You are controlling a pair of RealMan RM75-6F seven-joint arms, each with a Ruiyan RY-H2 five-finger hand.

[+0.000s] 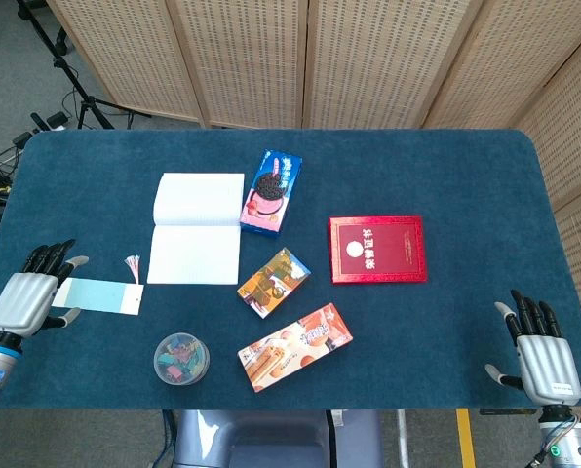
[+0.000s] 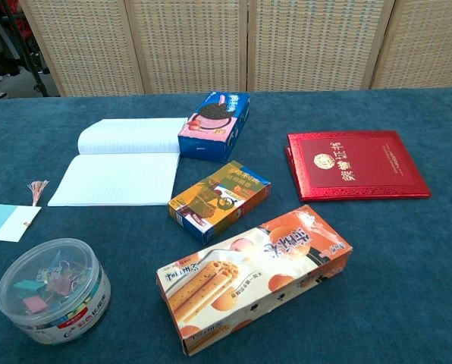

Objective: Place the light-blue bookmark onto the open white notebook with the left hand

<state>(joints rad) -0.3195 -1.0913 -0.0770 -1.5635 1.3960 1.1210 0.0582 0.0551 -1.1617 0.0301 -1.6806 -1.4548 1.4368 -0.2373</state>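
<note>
A dark blue surface point(image 1: 446, 175) carries everything. On it lie an open white notebook point(image 1: 196, 228), a light-blue bookmark point(image 1: 100, 295) with a pink tassel near the notebook's left edge, a blue cookie box point(image 1: 271, 192) touching the notebook's right side, a red booklet point(image 1: 376, 249), two snack boxes point(image 1: 273, 282) point(image 1: 294, 347), and a round tub of clips point(image 1: 181, 358).

Two robot hands appear in the head view only; the left hand point(image 1: 29, 297) has a silver-grey ribbed metallic back, black fingers point(image 1: 50, 256) and a pale grey thumb; below it, a grey wrist with a blue band; the right hand point(image 1: 541, 353) matches, silver-grey back with black fingers, a grey thumb, and a wrist showing a small green mark.
</note>
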